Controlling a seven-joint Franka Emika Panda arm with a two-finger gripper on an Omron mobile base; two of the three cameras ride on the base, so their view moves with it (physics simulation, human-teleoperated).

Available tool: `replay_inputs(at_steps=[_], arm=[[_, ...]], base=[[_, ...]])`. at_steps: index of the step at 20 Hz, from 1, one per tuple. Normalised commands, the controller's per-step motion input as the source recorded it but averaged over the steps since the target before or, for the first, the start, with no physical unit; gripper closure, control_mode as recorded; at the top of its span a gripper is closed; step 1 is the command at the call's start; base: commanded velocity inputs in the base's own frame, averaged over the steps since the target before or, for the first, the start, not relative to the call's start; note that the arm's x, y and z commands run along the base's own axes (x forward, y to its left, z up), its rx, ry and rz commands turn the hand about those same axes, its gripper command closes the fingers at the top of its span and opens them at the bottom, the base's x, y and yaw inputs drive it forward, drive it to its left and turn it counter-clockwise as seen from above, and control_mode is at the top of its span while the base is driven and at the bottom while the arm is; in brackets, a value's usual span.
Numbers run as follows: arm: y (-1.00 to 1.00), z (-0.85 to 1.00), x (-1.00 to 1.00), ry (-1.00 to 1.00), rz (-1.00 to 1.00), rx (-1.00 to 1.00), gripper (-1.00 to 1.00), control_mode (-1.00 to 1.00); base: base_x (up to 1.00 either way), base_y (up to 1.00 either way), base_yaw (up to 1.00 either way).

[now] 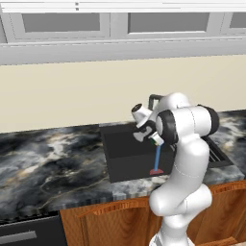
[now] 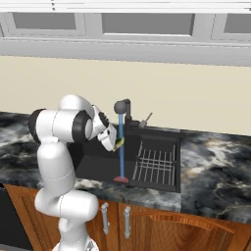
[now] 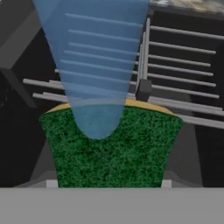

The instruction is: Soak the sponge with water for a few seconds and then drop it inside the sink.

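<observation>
Black stone counter [image 2: 215, 157] is flanking the sink [image 2: 93, 169], where the gripper [image 2: 116, 142], jaws clenched on the sponge [image 2: 119, 142], is holding the green-faced block above the basin and against the water [image 2: 121, 157], which is running from the tap [image 2: 122, 108] to a reddish patch on the sink floor. Judging from here, the sponge is risking a fall onto the wire rack [image 2: 154, 166] in the basin's right part if it is released too far over.
</observation>
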Motion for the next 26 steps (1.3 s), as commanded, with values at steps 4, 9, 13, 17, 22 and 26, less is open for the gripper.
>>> replay_inputs(at_steps=[4, 9, 13, 17, 22, 26], arm=[[-0.31, 0.0, 0.0, 0.0, 0.0, 0.01, 1.0, -1.0], [-0.03, 0.0, 0.15, 0.0, 0.02, 0.0, 1.0, -1.0], [0.04, 0.0, 0.17, 0.0, 0.03, 0.0, 1.0, -1.0], [0.11, 0.0, 0.21, 0.0, 0.02, 0.0, 1.0, -1.0], [0.2, 0.01, 0.07, 0.0, 0.04, 0.0, 1.0, -1.0], [0.44, 0.13, -0.1, 0.0, 0.15, 0.0, 1.0, -1.0]], base=[[0.0, 0.0, 0.0], [0.0, 0.0, 0.0], [0.0, 0.0, 0.0], [0.0, 0.0, 0.0], [0.0, 0.0, 0.0], [0.0, 0.0, 0.0]])
